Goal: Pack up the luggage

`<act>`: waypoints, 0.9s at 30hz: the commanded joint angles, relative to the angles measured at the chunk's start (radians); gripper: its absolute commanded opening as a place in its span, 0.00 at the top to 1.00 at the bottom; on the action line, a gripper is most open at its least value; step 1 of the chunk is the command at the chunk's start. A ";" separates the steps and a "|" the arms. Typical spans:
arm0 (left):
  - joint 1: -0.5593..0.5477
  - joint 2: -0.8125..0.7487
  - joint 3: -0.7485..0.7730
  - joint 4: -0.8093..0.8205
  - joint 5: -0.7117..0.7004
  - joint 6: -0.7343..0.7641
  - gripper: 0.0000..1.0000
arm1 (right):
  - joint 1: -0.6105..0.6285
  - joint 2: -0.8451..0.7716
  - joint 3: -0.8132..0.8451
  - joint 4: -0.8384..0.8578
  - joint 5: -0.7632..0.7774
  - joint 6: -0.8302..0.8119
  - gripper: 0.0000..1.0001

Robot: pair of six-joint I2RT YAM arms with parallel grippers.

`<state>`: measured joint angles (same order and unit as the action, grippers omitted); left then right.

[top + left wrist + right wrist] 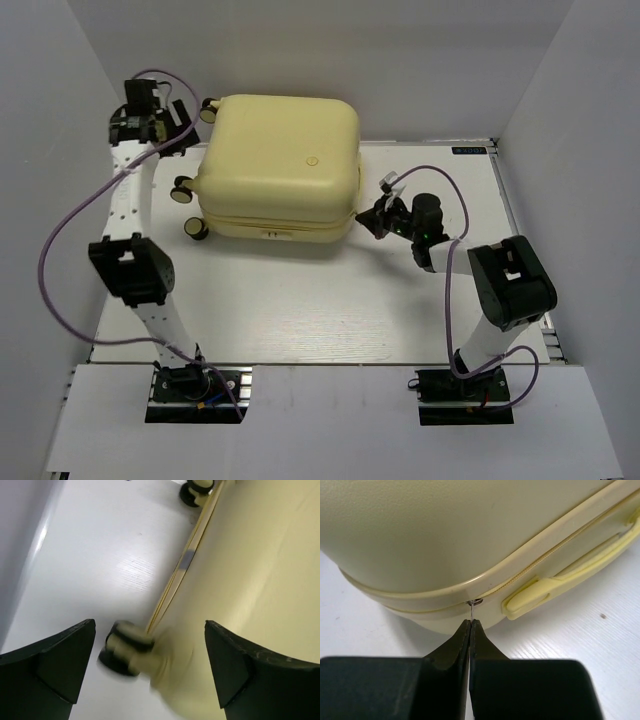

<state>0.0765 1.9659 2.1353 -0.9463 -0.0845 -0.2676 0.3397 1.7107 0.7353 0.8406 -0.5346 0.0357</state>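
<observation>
The luggage (280,160), a pale yellow hard-shell suitcase, lies flat and closed at the back of the table. My left gripper (172,122) hovers at its far left end by the wheels and is open. In the left wrist view the left gripper (150,625) has its jaws wide apart, with a blurred caster wheel (122,647) and the suitcase shell (260,570) between them, nothing gripped. My right gripper (372,218) is at the suitcase's right front corner. In the right wrist view the right gripper (470,621) is shut on the thin metal zipper pull (472,611) at the seam.
White walls enclose the table (300,310) on the left, back and right. A yellow side handle (555,582) sits just right of the zipper pull. Further caster wheels (182,190) stick out from the suitcase's left side. A purple cable (60,230) loops off the left arm.
</observation>
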 commanded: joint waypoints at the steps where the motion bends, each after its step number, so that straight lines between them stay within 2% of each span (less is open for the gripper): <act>1: -0.001 -0.250 -0.128 -0.031 -0.006 0.004 0.00 | 0.047 -0.082 0.013 0.137 0.014 -0.031 1.00; 2: -0.012 -0.296 -0.132 -0.046 -0.014 0.011 0.00 | 0.051 -0.098 0.009 0.134 0.019 -0.031 1.00; 5: -0.056 -0.369 -0.204 -0.238 -0.101 -0.127 0.00 | 0.051 -0.099 0.004 0.126 0.058 -0.025 1.00; 6: -0.057 -0.387 -0.233 -0.249 -0.139 -0.190 0.00 | 0.051 -0.099 0.004 0.129 0.076 -0.020 1.00; 7: -0.057 -0.407 -0.358 -0.229 -0.170 -0.243 0.00 | 0.051 -0.099 0.001 0.132 0.077 -0.016 1.00; 9: -0.049 -0.469 -0.446 -0.215 -0.207 -0.304 0.00 | 0.055 -0.102 -0.005 0.137 0.077 -0.019 1.00; 14: -0.011 -0.432 -0.451 -0.265 -0.234 -0.513 0.00 | 0.053 -0.112 -0.002 0.123 0.074 -0.031 1.00; 16: -0.007 -0.435 -0.474 -0.234 -0.224 -0.625 0.00 | 0.056 -0.111 -0.004 0.123 0.062 -0.031 1.00; 17: -0.004 -0.438 -0.533 -0.165 -0.195 -0.637 0.00 | 0.053 -0.111 -0.005 0.121 0.064 -0.031 1.00; 20: -0.007 -0.443 -0.561 -0.057 -0.164 -0.746 0.00 | 0.056 -0.115 -0.014 0.112 0.071 -0.060 1.00; 27: 0.011 -0.441 -0.587 0.030 -0.161 -0.857 0.00 | 0.055 -0.140 -0.019 0.045 0.094 -0.126 1.00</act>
<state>0.0757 1.5627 1.5627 -0.9970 -0.2497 -1.0286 0.3878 1.6348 0.7036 0.7971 -0.4450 -0.0437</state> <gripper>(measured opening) 0.997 0.006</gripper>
